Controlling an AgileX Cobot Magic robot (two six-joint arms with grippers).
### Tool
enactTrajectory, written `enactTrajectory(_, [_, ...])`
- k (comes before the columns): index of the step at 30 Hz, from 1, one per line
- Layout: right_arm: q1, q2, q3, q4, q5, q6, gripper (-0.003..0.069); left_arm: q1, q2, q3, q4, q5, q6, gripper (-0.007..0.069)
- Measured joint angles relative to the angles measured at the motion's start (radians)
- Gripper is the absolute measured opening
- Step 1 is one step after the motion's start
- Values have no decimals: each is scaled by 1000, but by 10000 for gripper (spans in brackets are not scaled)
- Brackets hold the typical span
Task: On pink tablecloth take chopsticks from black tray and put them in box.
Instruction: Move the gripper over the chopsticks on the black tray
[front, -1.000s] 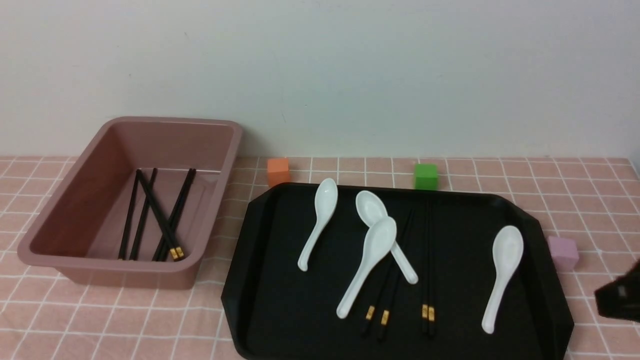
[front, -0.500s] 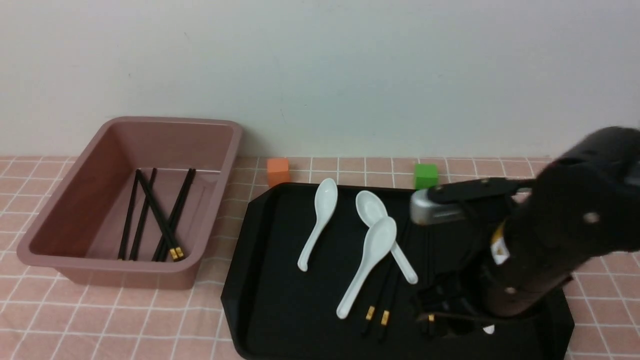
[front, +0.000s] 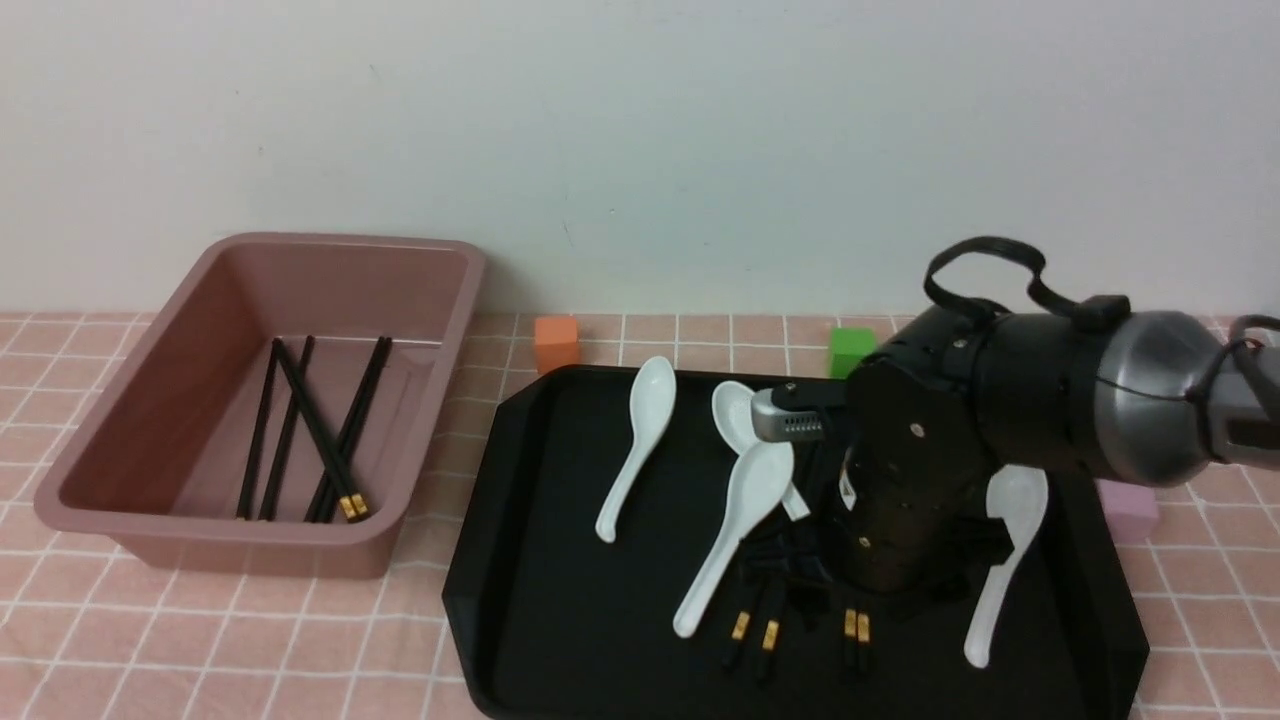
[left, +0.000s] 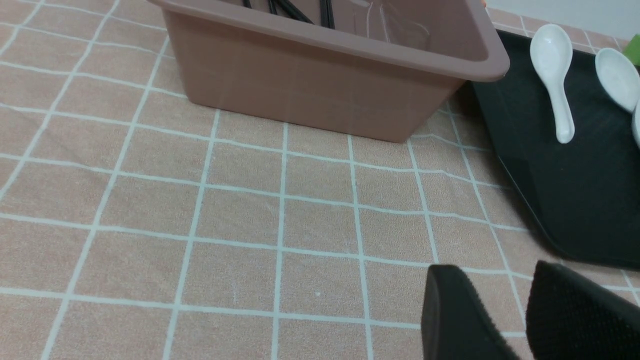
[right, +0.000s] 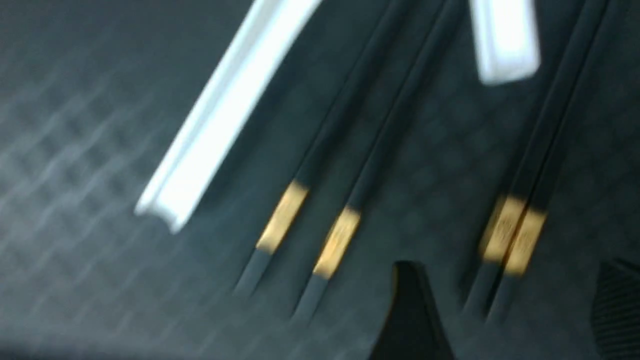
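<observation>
The black tray (front: 560, 560) lies on the pink tablecloth (front: 250, 640). Two pairs of chopsticks lie on it, gold bands toward me: a left pair (front: 755, 630) and a right pair (front: 855, 628). My right arm (front: 920, 480) reaches down over them. In the blurred right wrist view my right gripper (right: 510, 300) is open, with the right pair's (right: 520, 220) near ends between its fingers, not gripped. The box (front: 250, 255) at the left holds several chopsticks (front: 320, 430). My left gripper (left: 500, 280) is open and empty above the cloth, near the box (left: 325, 95).
Several white spoons lie on the tray, one (front: 735, 540) across the left pair and one (front: 1005, 560) beside my right arm. An orange cube (front: 556, 343) and a green cube (front: 850, 350) sit behind the tray, and a pink cube (front: 1128, 505) to its right.
My right arm came in from the right edge, swung over the tray and now sits lower, over the gold-banded ends of the chopsticks. The chopsticks and spoons have not moved.
</observation>
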Motion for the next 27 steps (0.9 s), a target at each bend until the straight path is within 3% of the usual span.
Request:
enactTrajectory(19, [-44, 87, -11, 7, -61, 7, 472, 0, 0, 0, 0, 0, 0, 239])
enactTrajectory(27, [-44, 109, -29, 6, -52, 7, 393, 0, 0, 0, 0, 0, 0, 239])
